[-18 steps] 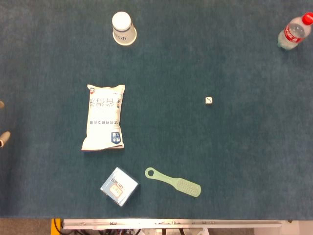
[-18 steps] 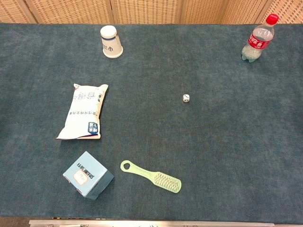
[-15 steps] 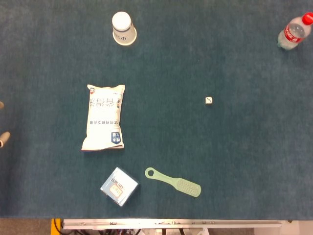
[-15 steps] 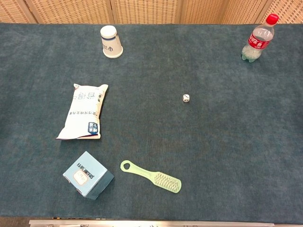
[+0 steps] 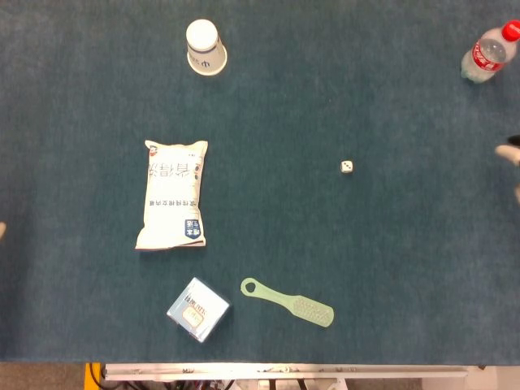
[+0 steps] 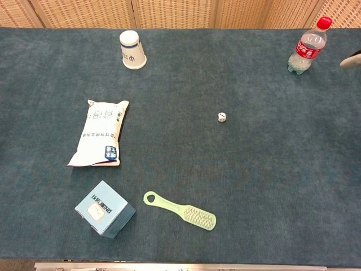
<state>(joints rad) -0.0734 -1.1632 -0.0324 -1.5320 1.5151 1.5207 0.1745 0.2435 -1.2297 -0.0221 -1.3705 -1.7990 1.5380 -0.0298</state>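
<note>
Right hand (image 5: 512, 154): only pale fingertips show at the right edge of the head view, and one tip (image 6: 351, 60) at the right edge of the chest view. Too little of the fingers is in frame to tell how far apart they are, or whether they hold anything.

Nearest thing to it: the bottle (image 5: 488, 53) (clear plastic, red cap, red label). It stands upright at the far right corner of the desk (image 5: 341, 89). In the chest view the bottle (image 6: 307, 47) sits near the fingertip, to its left and a little further back, not touching.

Left hand (image 5: 2, 230): a faint pale sliver at the left edge of the head view, blurred; its state cannot be read. The closest thing is the white bag of disposable underwear, lying flat, well apart from it.

Other things on the desk:
- Paper cup (image 5: 205, 47), upside down, far side, beyond the bag.
- Die (image 5: 347, 166), small and white, alone in the middle right area, between the bag and the right hand but well apart from both.
- Blue box (image 5: 198, 309) at the near edge, below the bag.
- Green brush (image 5: 288, 302) just right of the box, lying flat, handle end with a hole pointing towards the box.
</note>
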